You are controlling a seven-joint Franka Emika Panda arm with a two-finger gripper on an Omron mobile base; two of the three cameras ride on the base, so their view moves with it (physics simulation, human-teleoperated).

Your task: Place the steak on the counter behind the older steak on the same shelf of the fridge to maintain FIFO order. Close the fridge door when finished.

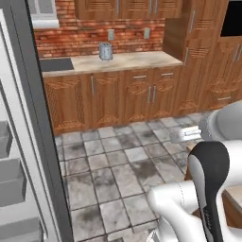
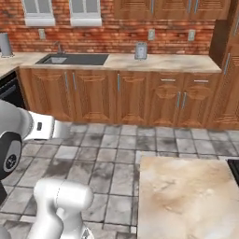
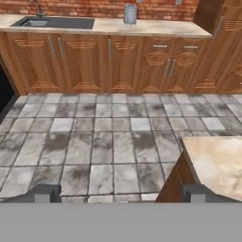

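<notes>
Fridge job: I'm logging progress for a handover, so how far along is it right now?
Nothing looks finished. The fridge door stands open, its inner bins showing. In hand: nothing, the hand is open and empty, pointing over the floor tiles beside a corner of the counter. Left to do: grasp the steak, set it behind the older one on the shelf, then close the door.

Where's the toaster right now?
The toaster stands on the far counter against the brick wall, right of the sink. In the hand view it's top centre.
</notes>
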